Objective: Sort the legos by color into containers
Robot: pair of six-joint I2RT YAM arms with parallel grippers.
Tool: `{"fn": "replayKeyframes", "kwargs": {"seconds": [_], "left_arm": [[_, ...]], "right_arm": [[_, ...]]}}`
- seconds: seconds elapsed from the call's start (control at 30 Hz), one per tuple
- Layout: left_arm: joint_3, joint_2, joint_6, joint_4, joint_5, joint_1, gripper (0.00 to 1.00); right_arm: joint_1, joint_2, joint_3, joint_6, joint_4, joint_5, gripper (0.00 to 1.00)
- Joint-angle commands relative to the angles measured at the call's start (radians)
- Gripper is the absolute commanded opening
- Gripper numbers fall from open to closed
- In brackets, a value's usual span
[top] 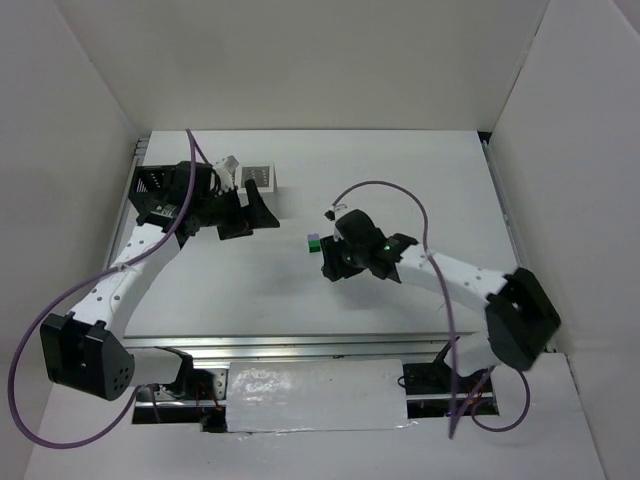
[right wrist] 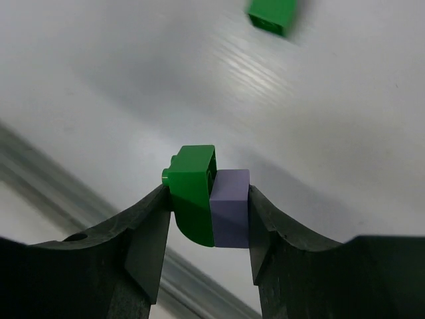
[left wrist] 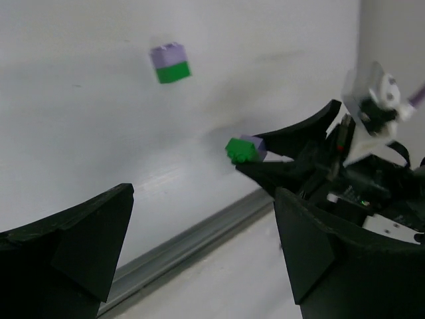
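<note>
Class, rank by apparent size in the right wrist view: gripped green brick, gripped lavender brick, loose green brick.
1. Green plastic brick in the jaws.
2. Lavender plastic brick against it, slightly smaller.
3. Loose green brick: smallest, but farther off and cropped, so unsure.

Lighting's bright and flat from overhead, the white table (top: 420, 180) is nearly blown out, with soft shadows under the arms. The foil strip (top: 315, 395) at the near edge glares. In the right wrist view the held green-lavender pair (right wrist: 226, 209) is sharp, but the green lego (right wrist: 273, 14) at the top edge is blurry.
</note>
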Motion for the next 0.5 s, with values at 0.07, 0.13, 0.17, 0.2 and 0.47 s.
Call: {"fn": "replayKeyframes", "kwargs": {"seconds": [0.07, 0.13, 0.17, 0.2, 0.47], "left_arm": [[-0.040, -0.010, -0.237, 0.266, 0.298, -0.044, 0.99], [-0.032, 0.003, -0.289, 0.285, 0.314, -0.071, 0.98], [-0.032, 0.003, -0.309, 0.311, 0.318, -0.080, 0.98], [-0.033, 0.007, -0.344, 0.328, 0.320, -0.106, 0.98], [-0.047, 0.050, -0.443, 0.443, 0.321, -0.209, 0.94]], "right_arm": [[0.044, -0.292, -0.064, 0.021, 0.191, -0.136, 0.04], [0.049, -0.341, -0.063, 0.022, 0.203, -0.150, 0.04], [0.049, -0.348, -0.051, 0.025, 0.205, -0.153, 0.04], [0.050, -0.356, -0.040, 0.027, 0.200, -0.157, 0.04], [0.052, -0.370, 0.020, 0.045, 0.196, -0.157, 0.04]]}}
